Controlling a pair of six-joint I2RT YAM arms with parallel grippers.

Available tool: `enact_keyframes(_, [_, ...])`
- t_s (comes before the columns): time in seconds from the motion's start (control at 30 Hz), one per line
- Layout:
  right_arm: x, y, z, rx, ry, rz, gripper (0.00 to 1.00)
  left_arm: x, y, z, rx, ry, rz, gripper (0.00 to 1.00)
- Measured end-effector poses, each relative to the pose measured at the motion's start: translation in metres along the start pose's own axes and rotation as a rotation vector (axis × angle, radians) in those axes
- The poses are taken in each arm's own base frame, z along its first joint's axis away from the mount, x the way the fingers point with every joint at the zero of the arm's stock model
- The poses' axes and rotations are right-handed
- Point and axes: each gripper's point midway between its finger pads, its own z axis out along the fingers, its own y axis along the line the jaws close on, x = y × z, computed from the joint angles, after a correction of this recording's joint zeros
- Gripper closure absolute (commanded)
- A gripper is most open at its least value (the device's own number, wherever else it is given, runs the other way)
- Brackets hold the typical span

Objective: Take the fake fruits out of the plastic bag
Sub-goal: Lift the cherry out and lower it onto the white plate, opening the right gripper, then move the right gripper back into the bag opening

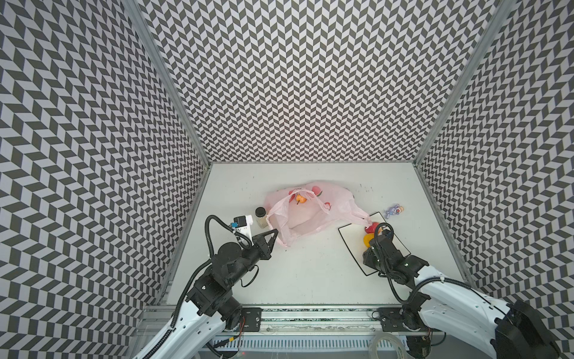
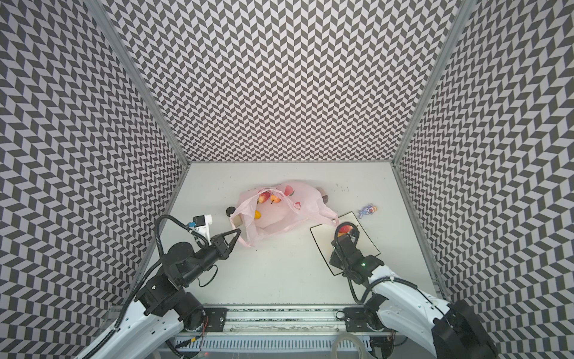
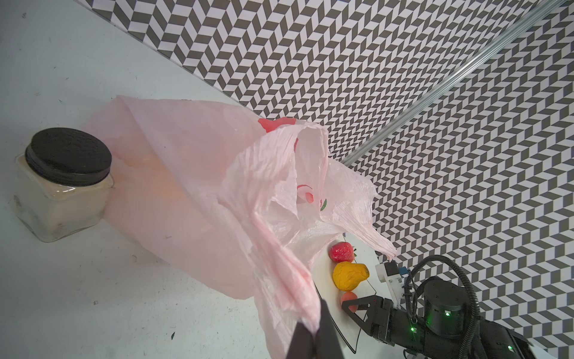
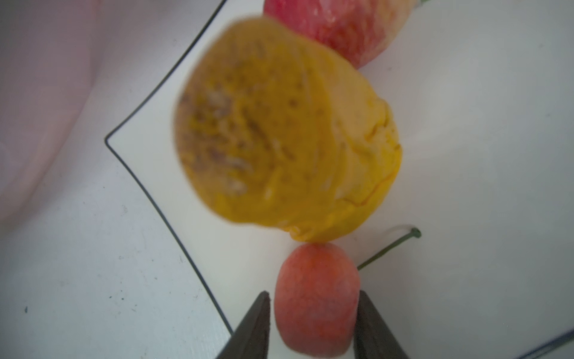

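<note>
The pink plastic bag [image 1: 310, 211] [image 2: 279, 214] [image 3: 192, 186] lies mid-table with its mouth held up. My left gripper [image 1: 275, 231] [image 2: 239, 230] [image 3: 313, 329] is shut on one of its handles. An orange fruit [image 1: 300, 199] [image 2: 275, 198], a red one [image 2: 264, 196] and a yellow one [image 2: 257, 214] show inside the bag. On the white plate [image 1: 351, 245] [image 4: 466, 155] lie a strawberry [image 3: 341, 252], a yellow fruit [image 3: 349, 275] [image 4: 279, 130] and a small red fruit [image 4: 316, 298]. My right gripper [image 4: 313, 310] is open around the small red fruit, with a gap at one finger.
A glass jar with a black lid [image 1: 261, 216] [image 3: 62, 183] stands against the bag's left side. A small purple toy figure [image 1: 394, 210] [image 2: 368, 210] lies beyond the plate at the right. Patterned walls enclose the table on three sides.
</note>
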Motion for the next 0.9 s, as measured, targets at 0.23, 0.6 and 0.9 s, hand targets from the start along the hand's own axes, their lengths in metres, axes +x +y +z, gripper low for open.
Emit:
enact_keyframes(0.23, [-0.015, -0.005, -0.022, 0.0, -0.068, 0.043, 0.39, 0.0, 0.0, 0.0, 0.0, 0.0, 0.0, 1.0])
enact_keyframes(0.6, [-0.066, 0.09, -0.11, -0.396, -0.184, -0.076, 0.57, 0.002, 0.002, -0.001, -0.009, 0.008, 0.0, 1.0])
enact_keyframes(0.9, [-0.013, 0.224, -0.122, -0.668, -0.096, -0.421, 0.58, 0.006, 0.007, -0.005, -0.028, 0.022, -0.006, 1.0])
